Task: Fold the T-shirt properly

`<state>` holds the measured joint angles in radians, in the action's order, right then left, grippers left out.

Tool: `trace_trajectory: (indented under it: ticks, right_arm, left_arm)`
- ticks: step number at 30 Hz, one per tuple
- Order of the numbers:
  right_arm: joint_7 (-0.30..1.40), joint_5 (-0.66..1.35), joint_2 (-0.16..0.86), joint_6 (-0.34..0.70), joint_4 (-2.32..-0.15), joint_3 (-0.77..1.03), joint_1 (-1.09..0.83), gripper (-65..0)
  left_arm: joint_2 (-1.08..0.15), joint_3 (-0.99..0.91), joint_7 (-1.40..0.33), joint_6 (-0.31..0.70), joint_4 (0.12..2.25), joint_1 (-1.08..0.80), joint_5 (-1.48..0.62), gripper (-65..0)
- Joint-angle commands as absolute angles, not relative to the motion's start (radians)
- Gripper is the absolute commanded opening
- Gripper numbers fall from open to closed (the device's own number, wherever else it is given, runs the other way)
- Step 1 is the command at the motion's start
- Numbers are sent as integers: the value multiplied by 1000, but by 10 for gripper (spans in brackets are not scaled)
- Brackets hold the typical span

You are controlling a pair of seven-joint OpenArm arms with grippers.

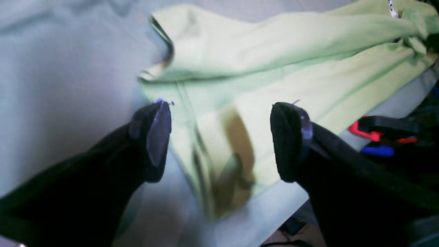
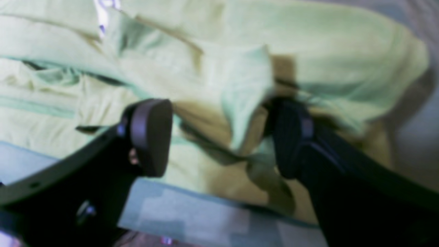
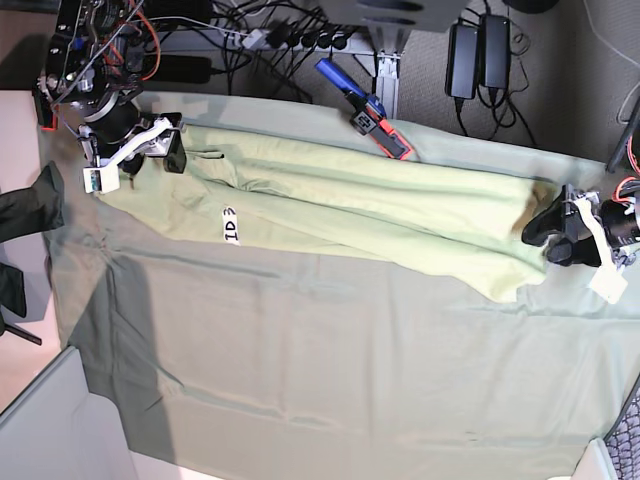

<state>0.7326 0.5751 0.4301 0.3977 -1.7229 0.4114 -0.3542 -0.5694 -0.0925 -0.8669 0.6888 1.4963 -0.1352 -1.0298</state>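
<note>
Base view shows the T-shirt (image 3: 380, 210), light yellow-green, folded into a long band across the far half of the grey-green tablecloth (image 3: 300, 380), white tag (image 3: 230, 226) facing up. 2 arms sit at its ends. Left gripper (image 1: 219, 137) hangs spread wide above one end, holding nothing. Right gripper (image 2: 219, 137) is also released, cloth bunched loosely between its fingers.

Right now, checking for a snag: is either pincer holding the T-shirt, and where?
Neither. The left pincer and right pincer both gape open over the T-shirt, cloth lying loose between them.
</note>
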Motion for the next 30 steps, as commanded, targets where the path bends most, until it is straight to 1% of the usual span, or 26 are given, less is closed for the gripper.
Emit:
trace_trajectory:
  ticks: [1,5,8,12,15,19,20,21,23,24,25,28,30]
  right_arm:
    - [707,585,445,453,-1737,421,-346,-205]
    - [712,583,445,453,-1737,421,-347,-205]
    - [712,583,446,453,-1737,421,-347,-205]
    - [711,585,445,453,-1737,421,-347,-205]
    - [711,584,445,453,-1737,421,-347,-205]
    - [711,588,445,453,-1737,421,-347,-205]
    - [711,588,445,453,-1737,421,-347,-205]
    - [710,588,445,453,-1737,421,-347,-205]
    - [709,587,446,453,-1737,421,-347,-205]
    - [709,587,446,453,-1737,421,-347,-205]
    - [709,587,445,453,-1737,421,-347,-205]
    - [709,587,446,453,-1737,421,-347,-205]
    - [707,587,446,453,-1737,421,-347,-205]
  left_arm:
    - [-572,-110,-846,698,1502,-123,-1039,-175]
    - [-506,-174,-813,698,1461,-122,-953,-175]
    - [-484,-242,-777,698,1433,-122,-907,-175]
    - [-482,-340,-767,698,1430,-120,-926,-175]
    - [-482,-402,-767,698,1448,-110,-990,-175]
    - [-480,-376,-767,698,1500,-55,-1030,-180]
    - [-478,-349,-765,698,1510,-36,-1018,-209]
    - [-474,-315,-759,698,1514,-14,-994,-284]
    - [-463,-241,-730,698,1514,25,-901,-512]
    - [-454,-207,-704,698,1512,39,-847,-591]
    - [-445,-176,-676,698,1512,49,-791,-641]
    - [-429,-95,-603,698,1496,62,-597,-650]
    - [-430,-55,-550,698,1458,64,-512,-650]
